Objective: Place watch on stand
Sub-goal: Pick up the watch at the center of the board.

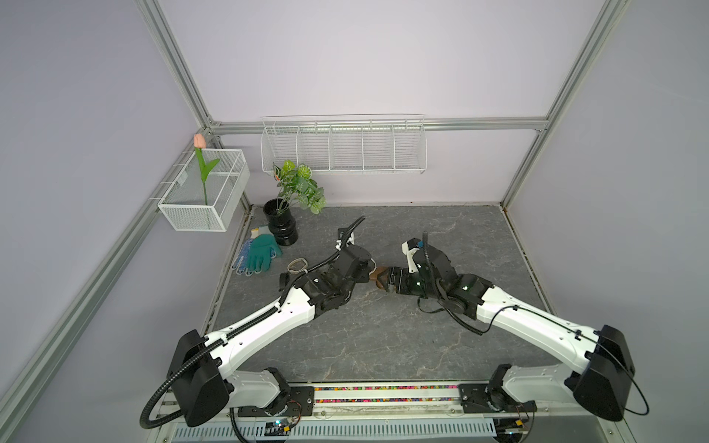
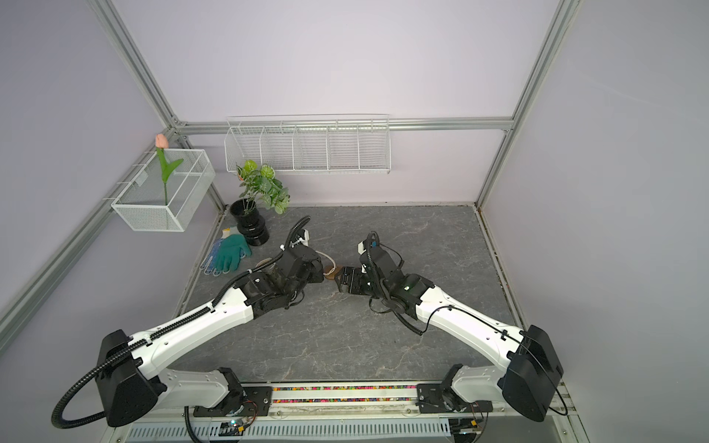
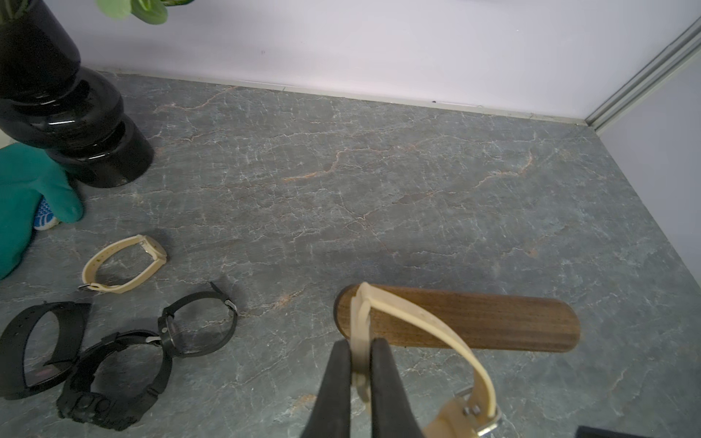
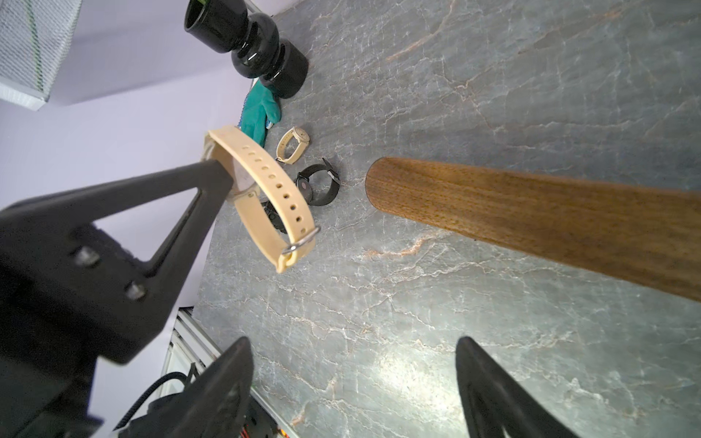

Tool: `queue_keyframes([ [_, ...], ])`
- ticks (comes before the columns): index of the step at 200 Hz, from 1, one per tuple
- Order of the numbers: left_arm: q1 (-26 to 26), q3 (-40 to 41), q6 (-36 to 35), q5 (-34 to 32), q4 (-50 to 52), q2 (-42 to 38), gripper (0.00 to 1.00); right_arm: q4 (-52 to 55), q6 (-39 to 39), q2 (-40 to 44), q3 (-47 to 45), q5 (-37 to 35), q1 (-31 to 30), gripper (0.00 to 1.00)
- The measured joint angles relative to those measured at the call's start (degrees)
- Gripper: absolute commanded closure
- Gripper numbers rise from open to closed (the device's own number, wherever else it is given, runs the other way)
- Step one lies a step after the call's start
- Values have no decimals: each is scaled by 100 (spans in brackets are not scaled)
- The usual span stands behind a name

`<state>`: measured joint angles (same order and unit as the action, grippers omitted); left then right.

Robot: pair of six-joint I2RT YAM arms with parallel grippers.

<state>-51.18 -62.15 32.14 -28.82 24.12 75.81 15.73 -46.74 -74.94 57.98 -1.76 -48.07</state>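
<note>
I read the work surface as a grey, marble-veined tabletop (image 3: 379, 170). A black ribbed vase (image 3: 76, 125) stands near its far left corner. A green glove (image 3: 26, 197) lies just beside the vase's base, partly over a white glove with blue dots (image 1: 242, 256). Nearby lie a beige watch (image 3: 123, 263), on its side, and a thin black watch (image 3: 199, 322) touching a chunky black watch (image 3: 113, 375), with a wide black band (image 3: 38, 349) against that one. The wooden stand (image 3: 474, 320) sits toward the middle; its foot is hidden under the bar, so contact there is presumed.
</note>
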Motion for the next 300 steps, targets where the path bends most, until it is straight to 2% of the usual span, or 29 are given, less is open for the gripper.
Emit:
queue_keyframes([
  [43,-328,-219,127,-153,57,243,93,-254,-203,-15,-57,-184,-9,33],
  [106,-601,-258,214,-289,101,426,93,-481,-380,-422,-57,-138,-9,55],
  [164,-800,-258,232,-459,98,431,92,-503,-345,-479,-55,-170,7,93],
  [192,-857,-192,177,-428,-31,372,90,-444,-258,-485,-55,-181,83,93],
  [199,-861,-120,140,-398,-129,315,87,-433,-223,-481,-55,-162,136,93],
  [215,-863,251,-59,-240,-507,44,67,-492,-70,-426,-79,4,350,93],
  [233,-863,896,-223,-20,-1036,-481,51,-647,229,-243,-223,413,752,93],
  [255,-863,1530,-664,503,-1596,-1211,42,-704,745,-13,-286,1038,1191,93],
  [272,-863,1895,-1021,957,-2151,-1709,32,-743,1196,164,-286,1502,1300,93],
  [300,-837,2371,-1508,1580,-2907,-2273,30,-743,1790,470,-286,2208,1320,93],
])
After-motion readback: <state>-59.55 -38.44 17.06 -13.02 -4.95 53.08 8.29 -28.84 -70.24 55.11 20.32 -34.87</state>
